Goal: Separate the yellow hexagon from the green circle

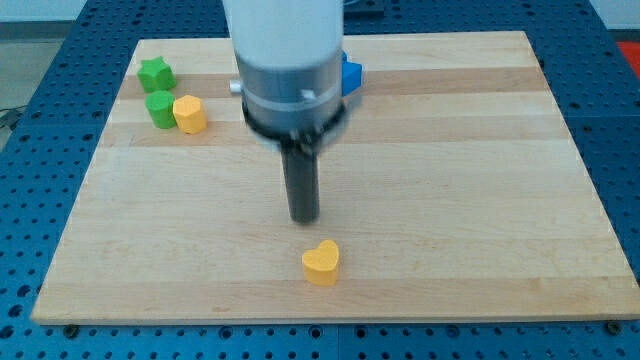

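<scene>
The yellow hexagon (pixel 190 114) sits near the board's top left, touching the green circle (pixel 160 108) on its left. A green star (pixel 155 74) lies just above the circle. My tip (pixel 304 218) is near the board's middle, well to the right of and below the hexagon and the circle. It stands a little above a yellow heart (pixel 322 263) and does not touch it.
A blue block (pixel 350 75) shows partly behind the arm at the view's top; its shape is hidden. The wooden board (pixel 480 200) lies on a blue perforated table. The arm's wide white body (pixel 285 50) hides the board's top middle.
</scene>
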Robot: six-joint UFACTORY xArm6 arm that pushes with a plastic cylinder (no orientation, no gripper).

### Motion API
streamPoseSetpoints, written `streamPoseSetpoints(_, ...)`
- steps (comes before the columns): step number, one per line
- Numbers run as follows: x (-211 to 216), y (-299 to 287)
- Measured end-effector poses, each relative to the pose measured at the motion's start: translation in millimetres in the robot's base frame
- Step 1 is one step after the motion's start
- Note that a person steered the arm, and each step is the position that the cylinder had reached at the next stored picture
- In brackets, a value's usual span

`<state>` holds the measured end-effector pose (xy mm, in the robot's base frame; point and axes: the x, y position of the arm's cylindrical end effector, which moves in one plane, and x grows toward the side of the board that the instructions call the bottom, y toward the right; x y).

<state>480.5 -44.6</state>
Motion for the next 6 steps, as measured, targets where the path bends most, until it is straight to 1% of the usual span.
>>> streamPoseSetpoints(1, -72.2, -73.1)
streamPoseSetpoints(2, -94.9, -102.2)
streamPoseSetpoints(3, -114.1, -103.8)
streamPoseSetpoints(4, -148.5, -108.8)
streamPoseSetpoints(5, -152.9, -108.4)
streamPoseSetpoints(6, -185.3, -122.0)
